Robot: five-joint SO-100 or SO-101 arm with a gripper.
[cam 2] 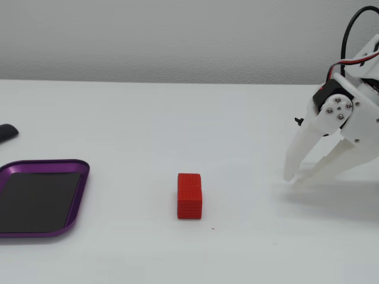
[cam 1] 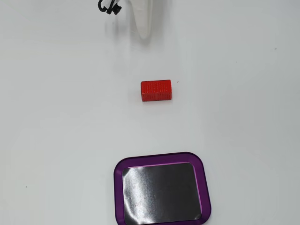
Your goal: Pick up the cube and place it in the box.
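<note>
The red cube (cam 1: pixel 156 90) lies on the white table, on its own, and also shows in the other fixed view (cam 2: pixel 189 196). The box (cam 1: pixel 118 192), a purple-rimmed tray with a black bottom, is empty; in a fixed view it sits at the left edge (cam 2: pixel 47 164). My white gripper (cam 2: pixel 293 180) hangs at the right with its tips close together just above the table, holding nothing, well to the right of the cube. In a fixed view only its fingers (cam 1: pixel 143 28) show, at the top above the cube.
A small black object (cam 2: pixel 6 133) lies at the left edge behind the tray. A black cable loop (cam 1: pixel 108 7) shows at the top beside the arm. A grey wall stands behind the table's far edge.
</note>
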